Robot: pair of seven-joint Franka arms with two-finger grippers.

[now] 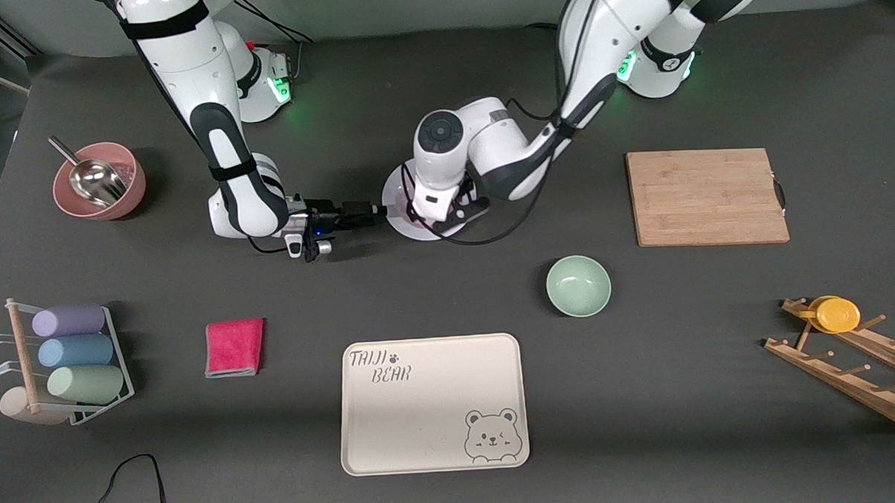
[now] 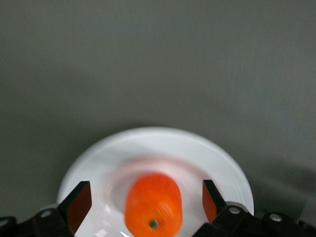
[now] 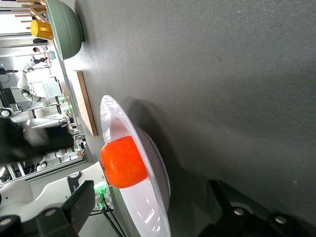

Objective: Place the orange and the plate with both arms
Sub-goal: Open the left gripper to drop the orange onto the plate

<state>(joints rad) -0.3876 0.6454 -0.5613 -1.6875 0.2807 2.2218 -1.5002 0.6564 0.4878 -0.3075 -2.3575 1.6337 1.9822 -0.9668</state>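
Right now the orange (image 2: 153, 207) sits in the middle of the plate (image 1: 395, 205) on the worktop, directly under the left end effector (image 2: 147, 200), whose fingers stand spread on both sides of it without touching. The right end effector (image 1: 375, 210) comes in level at the plate's rim on the right arm's side, fingers apart around the edge, so each arm is nearest to its own thing.

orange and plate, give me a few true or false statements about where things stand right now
1. The orange lies on the plate. True.
2. The left gripper is shut on the orange. False: its fingers stand open on either side of the fruit, apart from it.
3. The right gripper is at the plate's rim, on the side toward the right arm's end of the table. True.
4. The plate sits on the bear tray. False: it is on the bare table, farther from the front camera than the tray.
5. The green bowl holds the orange. False: it is empty.
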